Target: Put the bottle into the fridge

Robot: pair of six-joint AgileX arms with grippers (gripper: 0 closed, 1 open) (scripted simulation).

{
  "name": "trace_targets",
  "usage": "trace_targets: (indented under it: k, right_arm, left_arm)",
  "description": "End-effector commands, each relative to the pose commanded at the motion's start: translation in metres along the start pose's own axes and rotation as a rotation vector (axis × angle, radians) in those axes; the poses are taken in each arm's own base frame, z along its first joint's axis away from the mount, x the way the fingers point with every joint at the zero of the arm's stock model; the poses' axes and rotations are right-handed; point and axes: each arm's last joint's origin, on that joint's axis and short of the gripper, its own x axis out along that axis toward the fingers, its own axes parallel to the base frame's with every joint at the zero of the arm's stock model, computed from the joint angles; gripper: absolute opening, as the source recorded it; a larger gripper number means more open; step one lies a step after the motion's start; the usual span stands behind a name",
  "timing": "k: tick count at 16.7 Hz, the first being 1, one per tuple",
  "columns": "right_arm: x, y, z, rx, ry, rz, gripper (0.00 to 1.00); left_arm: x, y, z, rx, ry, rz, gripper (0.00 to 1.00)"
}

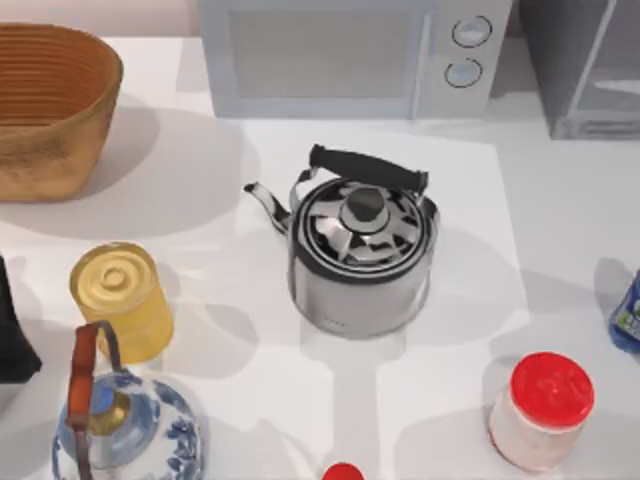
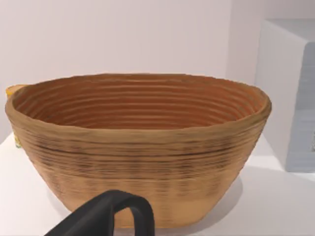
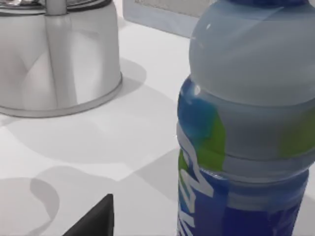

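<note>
The bottle (image 1: 628, 318) stands at the right edge of the table (image 1: 560, 220), just behind the white jar with the red lid (image 1: 540, 410) and well in front of the fridge (image 1: 585, 65), which sits in the far right corner. In the right wrist view the bottle (image 3: 246, 123) is very close and upright.

It looks like smooth plastic, so it may be slippery and may squash a little if squeezed hard. It is probably light. A good place to hold it is around the middle, on the label, where the sides are straight.

A dark finger (image 3: 96, 219) of the right gripper shows near the bottle, not touching it. I cannot tell if that gripper is open. The left arm waits by the basket (image 2: 138, 142).
</note>
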Motion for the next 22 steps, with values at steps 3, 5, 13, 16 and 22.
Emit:
trace_targets:
  k: [3, 5, 13, 16, 22]
  right_arm:
    - [0.002, -0.001, 0.003, 0.002, 0.001, -0.001, 1.00]
    - [0.006, -0.004, 0.007, 0.002, 0.001, -0.003, 1.00]
    - [0.044, -0.011, 0.011, 0.002, -0.002, -0.002, 1.00]
    - [0.055, -0.006, 0.004, 0.003, -0.003, -0.002, 1.00]
    - [0.059, 0.000, -0.001, 0.003, 0.000, -0.003, 1.00]
  left_arm:
    - [0.000, 0.000, 0.000, 0.000, 0.000, 0.000, 1.00]
    - [0.000, 0.000, 0.000, 0.000, 0.000, 0.000, 1.00]
    - [0.000, 0.000, 0.000, 0.000, 0.000, 0.000, 1.00]
    - [0.000, 0.000, 0.000, 0.000, 0.000, 0.000, 1.00]
    - [0.000, 0.000, 0.000, 0.000, 0.000, 0.000, 1.00]
